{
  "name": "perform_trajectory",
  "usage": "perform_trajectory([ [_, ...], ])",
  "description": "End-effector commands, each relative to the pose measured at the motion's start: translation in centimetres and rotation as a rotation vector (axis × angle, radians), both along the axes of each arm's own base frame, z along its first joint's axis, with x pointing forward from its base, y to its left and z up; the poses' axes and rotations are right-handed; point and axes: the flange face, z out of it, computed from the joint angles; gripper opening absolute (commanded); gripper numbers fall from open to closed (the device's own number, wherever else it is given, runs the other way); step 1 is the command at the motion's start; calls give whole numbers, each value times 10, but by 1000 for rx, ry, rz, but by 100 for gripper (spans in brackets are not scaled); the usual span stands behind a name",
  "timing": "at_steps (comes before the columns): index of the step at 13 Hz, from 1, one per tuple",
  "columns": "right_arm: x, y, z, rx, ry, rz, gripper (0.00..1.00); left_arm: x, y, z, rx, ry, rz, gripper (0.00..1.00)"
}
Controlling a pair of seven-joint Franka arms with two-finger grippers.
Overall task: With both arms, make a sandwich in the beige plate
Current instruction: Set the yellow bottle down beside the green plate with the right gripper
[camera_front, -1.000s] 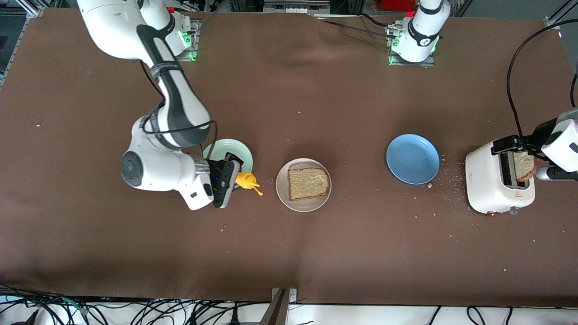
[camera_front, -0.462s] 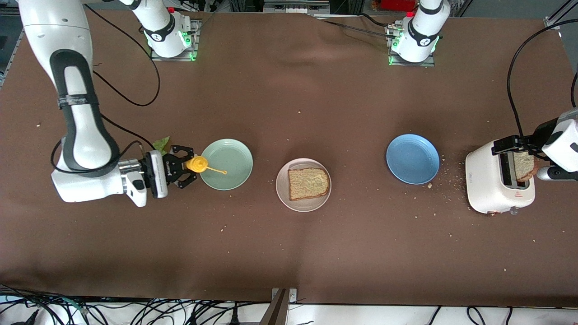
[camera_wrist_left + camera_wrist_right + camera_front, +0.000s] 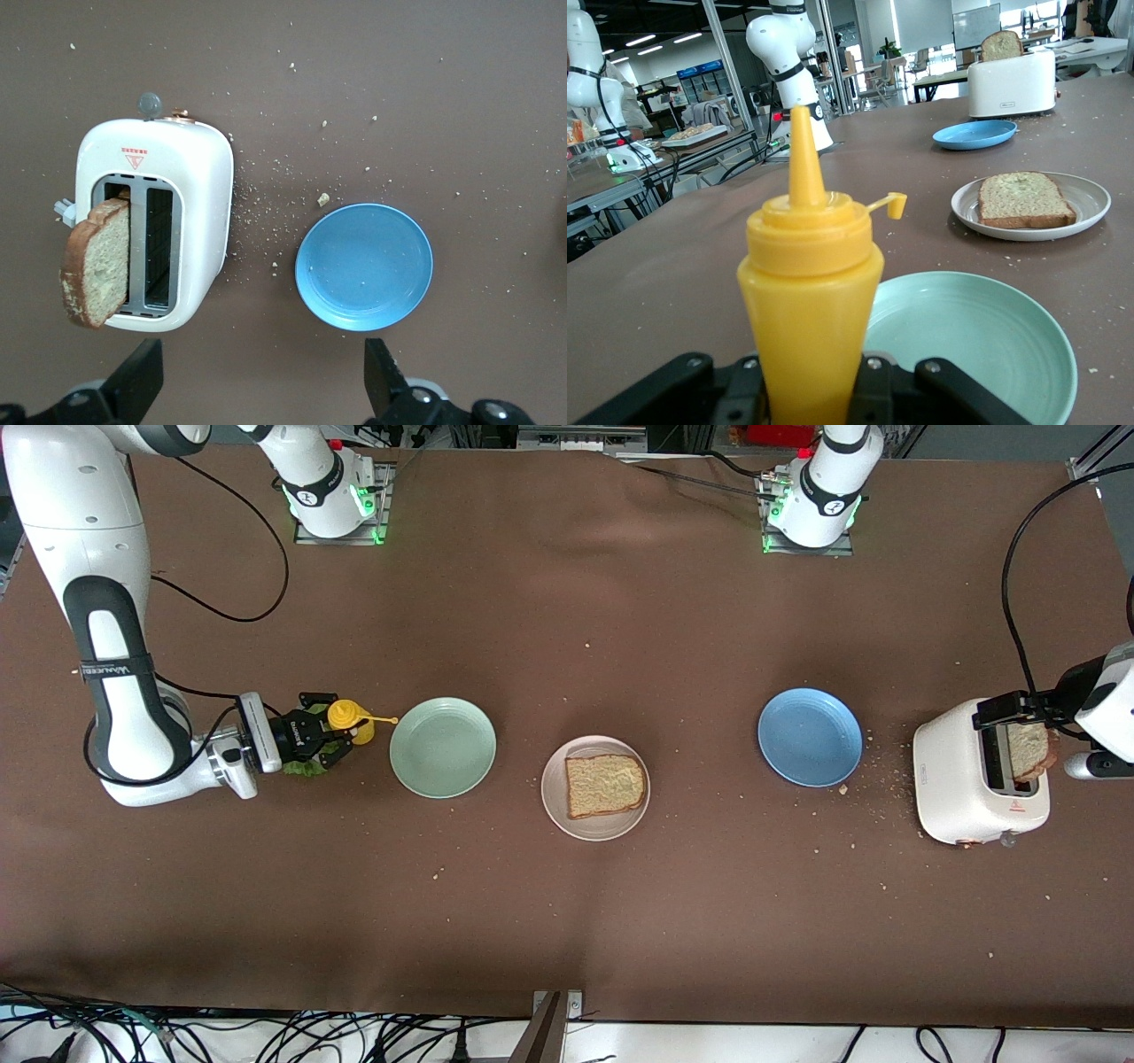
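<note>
swinging away from the mint-green plate (image 3: 442,747), the right arm is now carrying the yellow mustard bottle (image 3: 347,718) out toward its own end of the tabletop (image 3: 567,886), where half a second ago the bottle was already held at the plate's rim. the right hand (image 3: 335,733) is closed on the bottle's body and keeping it upright, its open cap tab pointing back at the green plate. a green lettuce leaf (image 3: 306,767) is peeking out on the tabletop just under that hand, so the leaf is lying right below the fingers and needs little more than a drop once the bottle is set down.

the beige plate (image 3: 595,828) is sitting mid-table, a little nearer the front camera than the green one, with one bread slice (image 3: 604,785) lying flat on it; i'd say the sandwich is barely begun.

the blue plate (image 3: 810,736) is sitting bare between the beige plate and the toaster (image 3: 974,793).

the left hand (image 3: 261,390) is hovering over the tabletop by the toaster with its fingers spread wide and holding nothing. a toasted slice (image 3: 96,263) is standing on edge in one slot, leaning out, its flat faces running along the slot's long side, so the fingers would need to pinch across those faces.
</note>
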Motion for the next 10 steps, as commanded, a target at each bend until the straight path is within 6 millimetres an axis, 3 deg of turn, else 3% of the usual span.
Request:
perform_trajectory([
  [1,-4,-3,-22,74,-37,-4,1,-2,-1,5,24,4,2,100],
  [5,-13,-13,-59,119,-54,-26,4,-2,-5,1,23,11,-2,100],
  [6,-13,-13,-61,120,-54,-30,6,-2,-5,1,23,13,-2,100],
  [7,-13,-13,-60,118,-50,-32,40,-2,-5,-2,23,17,-2,100],
  [8,-11,-12,-58,113,-44,-34,83,-2,-3,-3,23,19,-1,100],
  [9,-9,-13,-56,106,-32,-39,100,-1,-2,-3,23,19,1,100],
  [10,-2,-13,-47,87,-34,-34,100,-1,-2,-4,25,21,-4,100],
])
